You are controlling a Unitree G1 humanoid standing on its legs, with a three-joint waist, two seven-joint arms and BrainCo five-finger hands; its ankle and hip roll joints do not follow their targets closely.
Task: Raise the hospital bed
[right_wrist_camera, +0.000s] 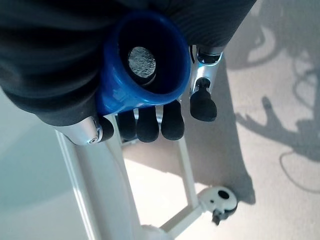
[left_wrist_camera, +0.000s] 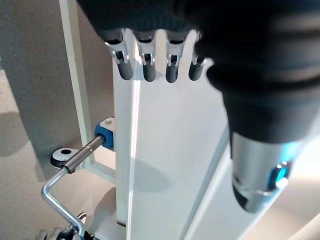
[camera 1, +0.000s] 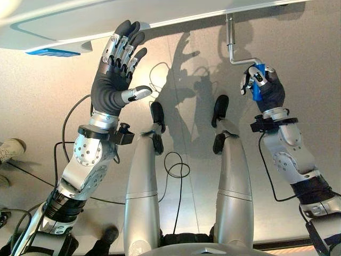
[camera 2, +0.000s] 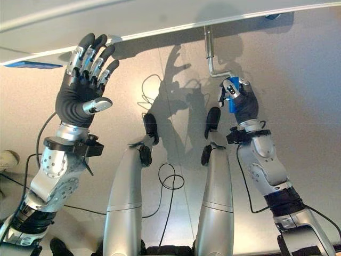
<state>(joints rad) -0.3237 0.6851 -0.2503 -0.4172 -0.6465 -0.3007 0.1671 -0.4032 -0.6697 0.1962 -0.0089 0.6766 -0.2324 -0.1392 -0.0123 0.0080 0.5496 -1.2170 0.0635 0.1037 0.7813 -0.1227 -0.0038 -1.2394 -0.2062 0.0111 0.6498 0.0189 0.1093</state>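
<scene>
A blue handle (camera 1: 257, 85) at the end of a bent metal crank (camera 1: 231, 45) is gripped by the right hand (camera 1: 264, 84), the fingers curled round it. The crank is seen to run from the grip up to the underside of the white bed frame (camera 1: 160, 16), which spans the far edge of the scene. In the right wrist view the open end of the blue handle (right_wrist_camera: 142, 65) is shown enclosed by the dark-tipped fingers (right_wrist_camera: 172, 122), with the thumb wrapped against it; beyond them a white frame rail (right_wrist_camera: 95, 200) and a caster wheel (right_wrist_camera: 220, 200) are seen against the grey floor (right_wrist_camera: 280, 75).

The left hand (camera 1: 114, 69) is raised toward the bed's edge with its fingers straight and spread — nothing is grasped. Whether the fingertips touch the frame cannot be told from the head views. In the left wrist view the straight fingers (left_wrist_camera: 145, 65) are shown over the white panel of the bed (left_wrist_camera: 170, 165), and the crank (left_wrist_camera: 60, 185) is seen off to the side, its shaft entering a blue fitting (left_wrist_camera: 106, 137) on the frame.

A blue tab (camera 1: 52, 52) is visible under the bed frame, on the robot's left. At the left edge of the floor a person's shoe (camera 1: 10, 149) is seen, well apart from both hands.
</scene>
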